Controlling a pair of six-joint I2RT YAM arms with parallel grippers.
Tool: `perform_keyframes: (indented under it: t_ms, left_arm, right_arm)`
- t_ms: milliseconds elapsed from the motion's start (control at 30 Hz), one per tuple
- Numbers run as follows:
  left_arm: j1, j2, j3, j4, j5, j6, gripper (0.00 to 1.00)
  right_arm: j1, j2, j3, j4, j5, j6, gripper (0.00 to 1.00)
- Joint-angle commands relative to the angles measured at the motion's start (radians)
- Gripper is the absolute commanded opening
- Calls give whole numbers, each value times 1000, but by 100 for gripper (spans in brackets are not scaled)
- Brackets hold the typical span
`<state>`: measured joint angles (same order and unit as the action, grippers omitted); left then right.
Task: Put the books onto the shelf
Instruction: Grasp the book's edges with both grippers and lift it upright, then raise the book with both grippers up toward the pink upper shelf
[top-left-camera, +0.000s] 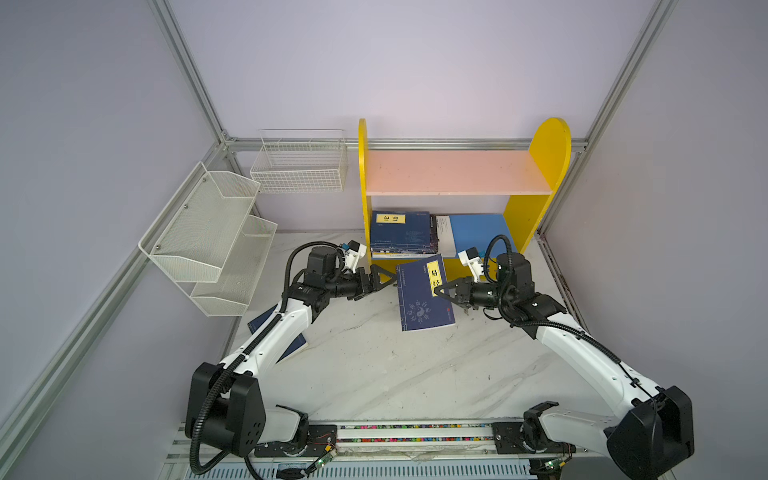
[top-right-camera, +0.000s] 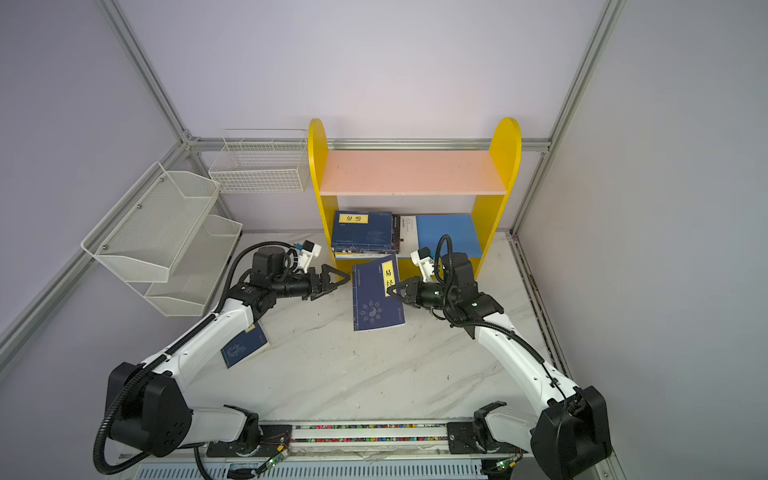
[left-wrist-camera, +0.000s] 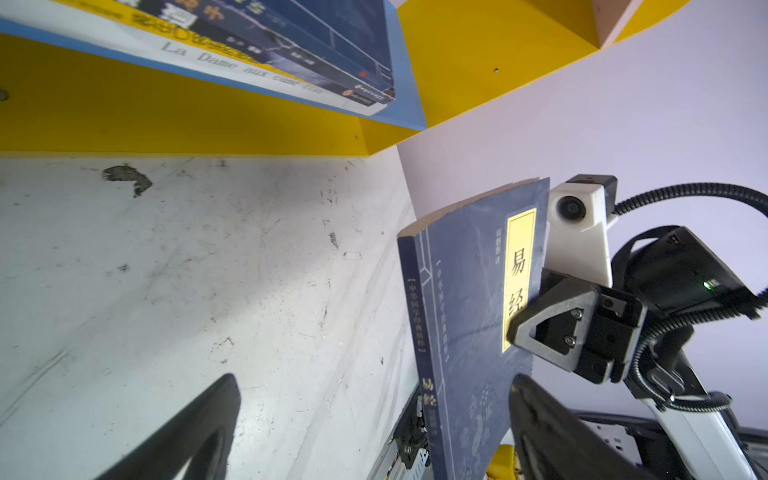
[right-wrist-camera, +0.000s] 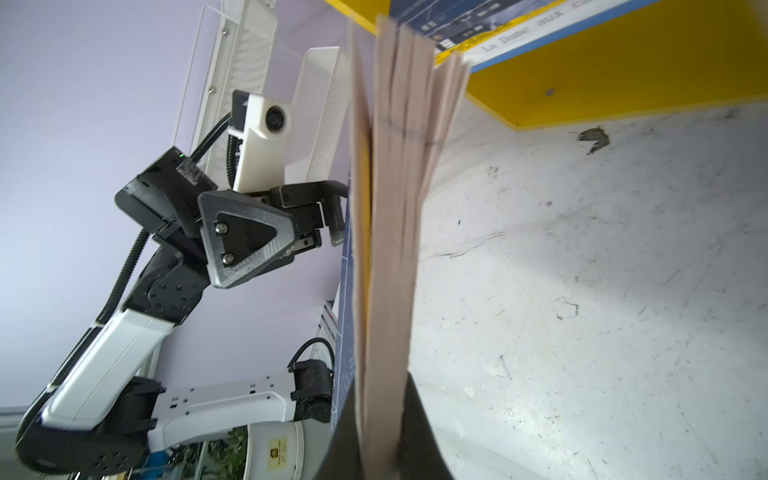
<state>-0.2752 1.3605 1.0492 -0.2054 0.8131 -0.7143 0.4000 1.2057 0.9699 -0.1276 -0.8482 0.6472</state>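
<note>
Grips the navy book (top-left-camera: 424, 303) in the right jaws, nearly shut, at the open page edge beside the yellow title label (top-left-camera: 434, 276). Shows the pages fanning a little above that grip in the right wrist view. Holds the left jaws spread wide at the book's spine edge, on the opposite side. Cannot tell whether touching there. Carries the book cover-up and tilted above the bench (top-left-camera: 374, 374), far end just in front of the blue lower board (top-left-camera: 478, 232) of the shelf (top-left-camera: 548, 166).

On that board, at its left end: a flat stack of books (top-left-camera: 399, 232), topped by a navy one with a yellow label. Just beside the stack: a white book (top-left-camera: 444, 235).

On the bench under the left arm: another navy book (top-right-camera: 243, 347), lying flat, well apart from the shelf.

Left of the shelf: a white wire basket (top-left-camera: 299, 166), then a white mesh rack (top-left-camera: 208, 232).
</note>
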Motion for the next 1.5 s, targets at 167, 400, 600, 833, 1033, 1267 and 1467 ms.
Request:
perform_keyframes:
  t_ms: [167, 400, 600, 833, 1033, 1267, 1467]
  left_arm:
    - [-4, -50, 70, 252, 143, -145, 91]
    - [-28, -58, 82, 272, 136, -169, 70]
    - [-44, -67, 89, 294, 117, -190, 36]
    - [-44, -76, 110, 296, 105, -212, 15]
    - [-44, -108, 172, 280, 68, -209, 9]
    - [-44, -129, 373, 202, -120, -156, 0]
    - [-44, -36, 545, 352, -275, -295, 1]
  right_arm:
    - [-1, 20, 36, 87, -158, 22, 0]
    - [-2, 51, 45, 224, -211, 108, 0]
    - [-2, 86, 54, 293, -223, 146, 0]
    - [-1, 100, 61, 316, -180, 158, 4]
    - [-4, 103, 54, 299, 36, 210, 29]
    - [-24, -2, 37, 355, 466, 336, 68]
    - [-25, -4, 43, 555, 524, 425, 74]
